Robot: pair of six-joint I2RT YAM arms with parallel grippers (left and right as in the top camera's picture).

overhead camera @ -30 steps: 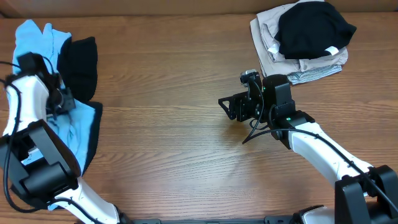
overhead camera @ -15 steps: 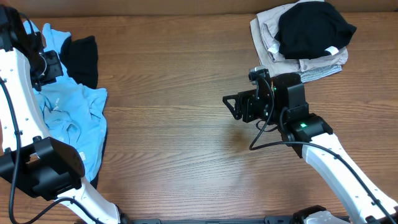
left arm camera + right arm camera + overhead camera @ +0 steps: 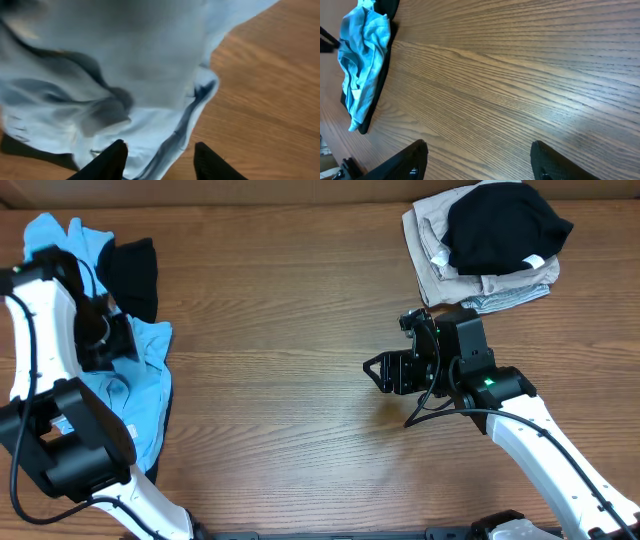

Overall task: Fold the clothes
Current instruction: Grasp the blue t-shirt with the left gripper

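Observation:
The light blue T-shirt (image 3: 125,395) lies crumpled at the table's left edge, partly over a black garment (image 3: 132,272). My left gripper (image 3: 112,345) hovers low over the shirt. In the left wrist view its fingers (image 3: 162,161) are apart, with a rumpled hem of the blue shirt (image 3: 125,85) lying between them, not pinched. My right gripper (image 3: 376,372) is open and empty over bare wood near the table's middle. In the right wrist view (image 3: 480,162) the blue shirt (image 3: 362,65) shows far off at the upper left.
A stack of folded clothes (image 3: 440,240), beige and grey with a black piece (image 3: 500,225) on top, sits at the back right. Wooden tabletop (image 3: 280,360) lies between the two arms.
My left gripper swung up toward the back, then came forward again over the blue shirt, which now spreads further right. My right gripper shifted slightly toward the front.

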